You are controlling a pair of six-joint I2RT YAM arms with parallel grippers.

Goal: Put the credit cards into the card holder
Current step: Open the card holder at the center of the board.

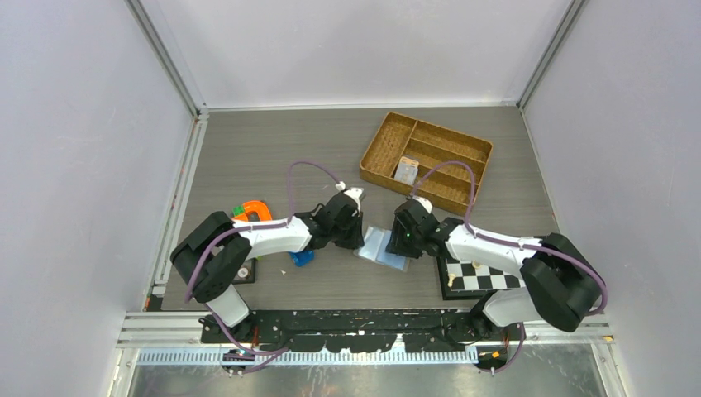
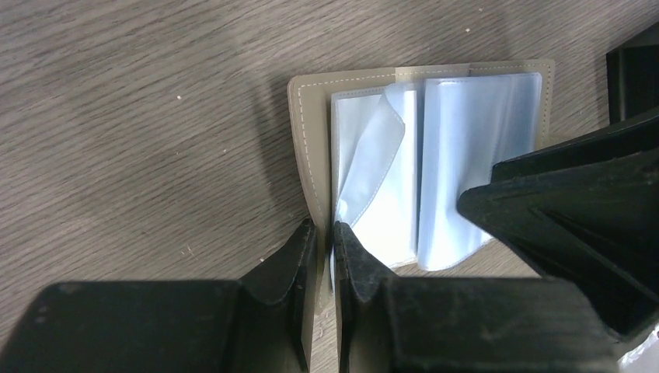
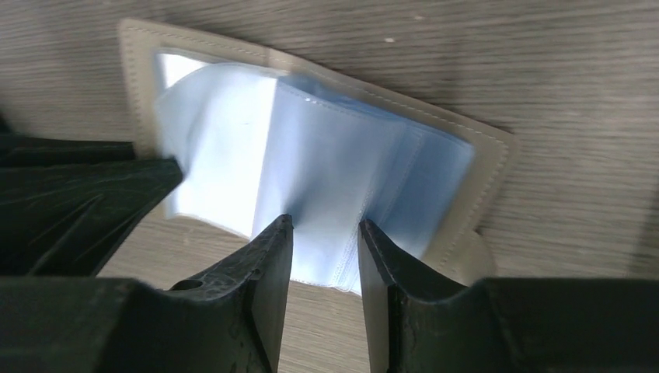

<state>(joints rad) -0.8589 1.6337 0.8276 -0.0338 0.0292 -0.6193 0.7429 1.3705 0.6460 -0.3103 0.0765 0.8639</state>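
Card holder (image 1: pixel 382 246) lying open at centre frame on wood-grain surface (image 1: pixel 273 149), left fingers (image 2: pixel 299 268) pinching its grey cover edge, right fingers (image 3: pixel 268 264) standing spread, straddling edge of blue sleeves (image 3: pixel 326 155)

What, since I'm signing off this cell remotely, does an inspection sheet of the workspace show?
Surface: grey wood-grain table, no spills seen.
Job's things: card holder lies open, sleeves look empty; what look like the credit cards sit in the wicker tray.
Clutter: checkerboard under the right arm; orange piece and blue piece by the left arm.
Hands: left hand pinches the holder's cover edge; right hand open over the sleeves.
Cables: purple cables loop above both arms.
Surroundings: pale walls; metal rails along the edges.
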